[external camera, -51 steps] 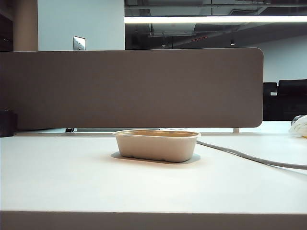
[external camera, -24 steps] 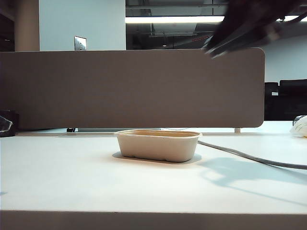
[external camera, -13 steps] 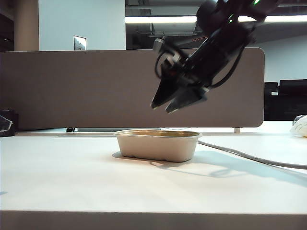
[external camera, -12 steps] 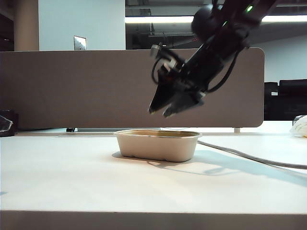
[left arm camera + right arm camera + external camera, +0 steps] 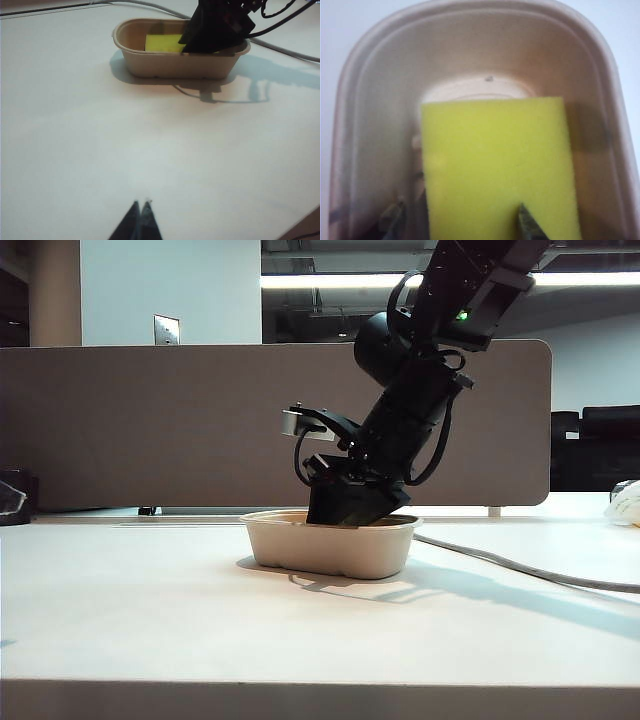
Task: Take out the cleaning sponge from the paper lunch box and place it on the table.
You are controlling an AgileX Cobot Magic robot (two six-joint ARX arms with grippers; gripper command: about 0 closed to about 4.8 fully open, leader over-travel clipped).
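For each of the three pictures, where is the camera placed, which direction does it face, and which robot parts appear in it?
Exterior view: low at the table front edge, facing the partition; shows the right arm, its right gripper inside the paper lunch box.
Left wrist view: above the table, facing the box from afar; shows the left gripper, jaws together.
Right wrist view: directly over the box, looking down; open fingertips straddle the cleaning sponge's left edge.
Shared: all three show the box.

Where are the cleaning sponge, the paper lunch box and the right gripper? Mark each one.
cleaning sponge (image 5: pixel 495 165): right wrist view, middle of its yellow top face.
paper lunch box (image 5: pixel 330 552): exterior view, its front wall.
right gripper (image 5: pixel 460 220): right wrist view, midway between the open fingertips astride the sponge's left edge.
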